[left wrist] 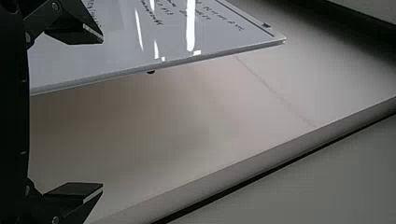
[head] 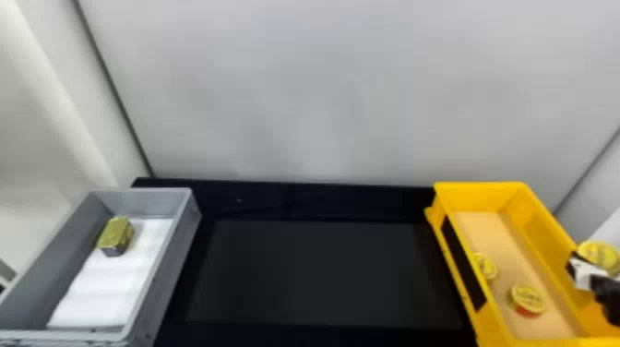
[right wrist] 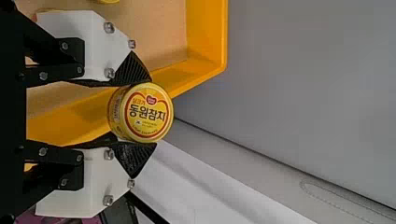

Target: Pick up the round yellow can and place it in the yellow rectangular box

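At the right edge of the head view, my right gripper (head: 582, 272) holds a round yellow can (head: 599, 255) over the right wall of the yellow box (head: 549, 230). The right wrist view has the right gripper (right wrist: 140, 113) shut on the can (right wrist: 148, 113), one dark pad on either side of it. Two more round yellow cans lie in the box: one (head: 485, 266) against its left wall, one (head: 527, 300) nearer the front. My left gripper (left wrist: 102, 114) stands open with nothing between its fingers, away from the boxes.
A grey box (head: 161, 272) on the left holds a gold rectangular can (head: 116, 233) on a white liner (head: 106, 286). Between the two boxes lies a black table surface (head: 318, 272). A pale wall rises behind. A whiteboard (left wrist: 116, 51) is near the left gripper.
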